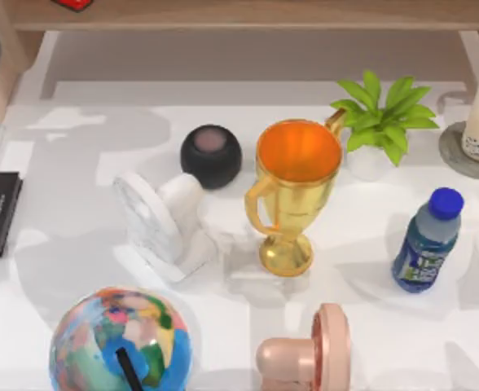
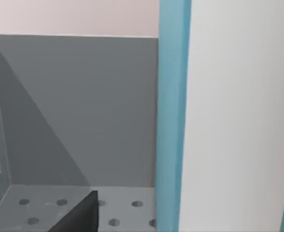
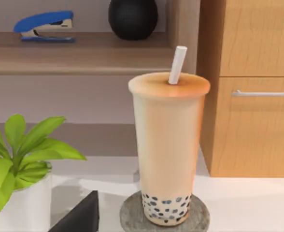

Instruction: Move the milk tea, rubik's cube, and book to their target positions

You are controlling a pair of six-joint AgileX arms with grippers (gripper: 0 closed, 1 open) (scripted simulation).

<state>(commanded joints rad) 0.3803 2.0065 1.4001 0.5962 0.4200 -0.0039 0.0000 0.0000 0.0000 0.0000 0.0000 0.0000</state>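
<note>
Milk tea (image 3: pixel 168 150) stands upright on a round grey coaster (image 3: pixel 132 215) at the desk's (image 1: pixel 76 244) far right edge, potted plant (image 1: pixel 382 122) just beside it; looks placed. Left wrist view has the book (image 2: pixel 173 116) close up, light-blue cover, inside a grey bin (image 2: pixel 74 111). Book step seems in hand. Can't tell either arm's jaws. Next needs a clean release or retreat.

Right claw (image 3: pixel 77 215) finger dark, low, state unclear.

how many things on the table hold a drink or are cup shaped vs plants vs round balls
drink holders: 3 — milk tea, blue-capped bottle, gold trophy cup
plants: 1 — potted plant
round balls: 2 — globe, black sphere
total: 6
</note>
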